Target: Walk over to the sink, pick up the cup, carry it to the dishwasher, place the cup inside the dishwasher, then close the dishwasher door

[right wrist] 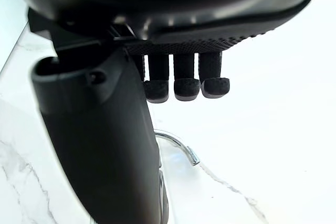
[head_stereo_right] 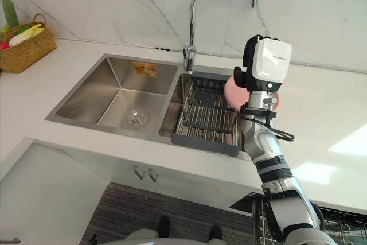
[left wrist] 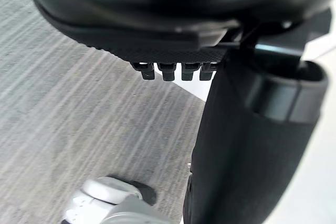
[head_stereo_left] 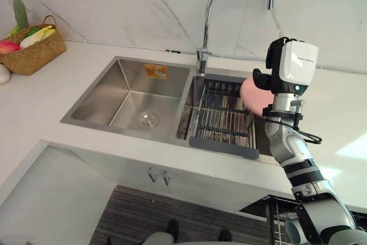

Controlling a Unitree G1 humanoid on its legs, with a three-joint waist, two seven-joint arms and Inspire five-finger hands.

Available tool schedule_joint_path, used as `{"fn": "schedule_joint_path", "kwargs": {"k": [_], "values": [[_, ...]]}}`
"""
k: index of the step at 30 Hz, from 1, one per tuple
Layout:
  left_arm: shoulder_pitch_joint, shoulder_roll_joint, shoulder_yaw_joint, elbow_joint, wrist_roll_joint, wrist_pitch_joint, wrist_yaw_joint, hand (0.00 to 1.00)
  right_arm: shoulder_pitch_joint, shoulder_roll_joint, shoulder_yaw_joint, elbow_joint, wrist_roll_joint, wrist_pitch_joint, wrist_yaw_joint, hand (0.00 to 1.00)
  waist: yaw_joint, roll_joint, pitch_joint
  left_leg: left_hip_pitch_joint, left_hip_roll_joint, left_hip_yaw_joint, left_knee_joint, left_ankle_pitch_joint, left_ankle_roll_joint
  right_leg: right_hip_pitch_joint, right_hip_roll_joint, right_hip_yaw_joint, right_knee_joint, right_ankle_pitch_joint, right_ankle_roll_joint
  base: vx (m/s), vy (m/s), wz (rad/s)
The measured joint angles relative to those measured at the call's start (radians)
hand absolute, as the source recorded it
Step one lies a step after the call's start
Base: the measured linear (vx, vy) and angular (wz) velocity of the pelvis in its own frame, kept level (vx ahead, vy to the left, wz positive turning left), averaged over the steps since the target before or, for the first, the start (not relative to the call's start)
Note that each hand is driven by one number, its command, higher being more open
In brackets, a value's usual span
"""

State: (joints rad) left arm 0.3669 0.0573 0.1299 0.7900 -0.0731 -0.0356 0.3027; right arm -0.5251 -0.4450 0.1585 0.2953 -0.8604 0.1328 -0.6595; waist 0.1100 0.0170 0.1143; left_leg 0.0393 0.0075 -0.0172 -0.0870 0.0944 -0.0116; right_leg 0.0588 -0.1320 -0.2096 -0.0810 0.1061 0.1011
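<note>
Right hand raised over the right end of the sink, its fingers curled closed and its thumb apart from them, with nothing grasped between them. Left hand hung low over the grey floor, open and likewise empty.

The plate was pale pink and rounded. It sat at the sink's right edge, just beside the right end of the dish rack, and was partly hidden behind the right hand. Whether it stood in the rack or on the bench could not be told, nor whether the hand touched it.

The head views showed the whole sink, the curved tap at its back edge, a woven basket of produce at the bench's far left corner, and the wire rack of the open dishwasher below the bench's front edge on the right. The right wrist view gave the hand's posture and, past the fingers, the tap's spout against the marbled wall, but not the plate
</note>
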Motion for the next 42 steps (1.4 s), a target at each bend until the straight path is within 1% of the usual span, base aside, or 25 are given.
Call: {"fn": "schedule_joint_path", "kwargs": {"k": [5,6,7,10,11,13,17,20,21,23,26,29,34,38,42], "values": [[-0.002,0.0,-0.001,-0.02,0.02,-0.007,0.0,1.0,-0.003,-0.001,-0.005,0.0,0.093,-0.041,0.074,0.0,-0.003,-0.005,0.002,0.014,0.01,0.004,0.001,-0.012,-0.009,0.01,0.01,0.008,0.0,0.0,0.001,0.1,-0.022,-0.06],[-0.002,0.0,-0.001,-0.027,0.021,-0.007,0.0,1.0,-0.003,-0.001,-0.006,-0.007,0.14,-0.063,0.098,1.0,-0.004,-0.006,0.003,0.023,0.013,0.008,0.001,-0.02,-0.011,0.014,0.011,0.014,0.003,0.0,0.001,0.02,-0.005,-0.1],[-0.001,0.001,-0.001,-0.032,0.022,-0.007,0.0,1.0,-0.003,-0.001,-0.006,-0.016,0.167,-0.081,0.115,1.0,-0.006,-0.009,0.005,0.026,0.013,0.012,0.001,-0.023,-0.01,0.015,0.011,0.018,0.005,0.0,0.001,-0.01,-0.003,-0.12],[-0.001,0.005,0.0,-0.037,0.025,-0.008,0.0,1.0,-0.002,0.0,-0.006,-0.054,0.199,-0.096,0.172,1.0,-0.009,-0.016,0.009,0.034,0.012,0.027,0.001,-0.027,-0.006,0.014,0.01,0.033,0.011,0.0,0.001,-0.06,0.003,-0.16],[0.001,0.005,0.003,-0.038,0.025,-0.008,0.0,1.0,-0.002,0.0,-0.006,-0.083,0.231,-0.097,0.2,1.0,-0.006,-0.02,0.009,0.038,0.01,0.037,0.0,-0.044,-0.005,0.012,0.007,0.044,0.012,-0.01,0.0,-0.08,0.003,-0.22],[0.004,0.005,0.012,-0.037,0.024,-0.007,0.001,1.0,-0.001,0.0,-0.01,-0.14,0.251,-0.101,0.225,1.0,-0.01,-0.024,0.008,0.046,0.011,0.052,-0.004,-0.049,0.002,0.005,0.007,0.054,0.026,-0.032,-0.003,-0.12,-0.023,-0.22],[0.009,0.007,0.021,-0.037,0.024,-0.007,0.003,1.0,0.048,0.0,-0.076,-0.281,0.247,-0.105,0.265,1.0,-0.014,-0.037,0.001,0.049,0.019,0.055,-0.005,-0.04,-0.011,0.002,0.011,0.061,0.032,-0.043,-0.006,-0.05,-0.025,-0.05],[0.016,0.02,0.021,-0.037,0.024,-0.004,0.004,1.0,0.114,-0.002,-0.116,-0.381,0.228,-0.113,0.313,1.0,-0.019,-0.058,-0.014,0.051,0.023,0.06,-0.005,-0.037,-0.009,0.002,0.016,0.063,0.031,-0.037,-0.003,0.01,-0.031,-0.03],[0.017,0.021,0.021,-0.037,0.024,-0.004,0.004,1.0,0.118,-0.002,-0.116,-0.387,0.227,-0.114,0.317,1.0,-0.02,-0.06,-0.015,0.051,0.023,0.06,-0.005,-0.037,-0.009,0.002,0.016,0.063,0.031,-0.036,-0.003,0.02,-0.018,-0.06],[0.02,0.03,0.021,-0.037,0.024,-0.003,0.005,1.0,0.157,-0.003,-0.116,-0.416,0.207,-0.129,0.363,1.0,-0.027,-0.074,-0.025,0.054,0.025,0.068,-0.004,-0.038,-0.01,0.002,0.018,0.069,0.031,-0.032,-0.008,0.02,-0.016,-0.08],[0.02,0.035,0.021,-0.038,0.024,-0.002,0.009,1.0,0.207,-0.003,-0.116,-0.448,0.207,-0.152,0.424,1.0,-0.029,-0.084,-0.031,0.059,0.025,0.084,-0.004,-0.043,-0.012,0.001,0.019,0.08,0.03,-0.032,-0.008,0.0,-0.009,-0.11],[0.021,0.036,0.021,-0.039,0.024,0.002,0.019,1.0,0.282,-0.003,-0.116,-0.501,0.181,-0.174,0.478,1.0,-0.035,-0.088,-0.034,0.061,0.025,0.095,-0.004,-0.048,-0.011,-0.002,0.019,0.092,0.03,-0.032,-0.008,-0.02,-0.01,-0.11],[0.025,0.039,0.02,-0.04,0.024,0.009,0.019,1.0,0.365,-0.009,-0.116,-0.528,0.117,-0.215,0.566,1.0,-0.05,-0.091,-0.036,0.069,0.026,0.109,-0.005,-0.053,-0.01,-0.002,0.02,0.103,0.031,-0.032,-0.008,-0.04,-0.016,-0.09],[0.025,0.039,0.019,-0.042,0.024,0.009,0.019,1.0,0.405,-0.033,-0.116,-0.53,0.066,-0.213,0.618,1.0,-0.056,-0.092,-0.037,0.07,0.027,0.111,-0.005,-0.056,-0.012,-0.002,0.021,0.106,0.032,-0.032,-0.008,-0.04,-0.021,-0.02],[0.028,0.041,0.019,-0.043,0.024,0.009,0.019,1.0,0.439,-0.047,-0.121,-0.531,0.05,-0.212,0.63,1.0,-0.058,-0.094,-0.038,0.07,0.027,0.112,-0.005,-0.057,-0.011,-0.003,0.022,0.106,0.032,-0.032,-0.008,0.0,0.0,0.0]]}}
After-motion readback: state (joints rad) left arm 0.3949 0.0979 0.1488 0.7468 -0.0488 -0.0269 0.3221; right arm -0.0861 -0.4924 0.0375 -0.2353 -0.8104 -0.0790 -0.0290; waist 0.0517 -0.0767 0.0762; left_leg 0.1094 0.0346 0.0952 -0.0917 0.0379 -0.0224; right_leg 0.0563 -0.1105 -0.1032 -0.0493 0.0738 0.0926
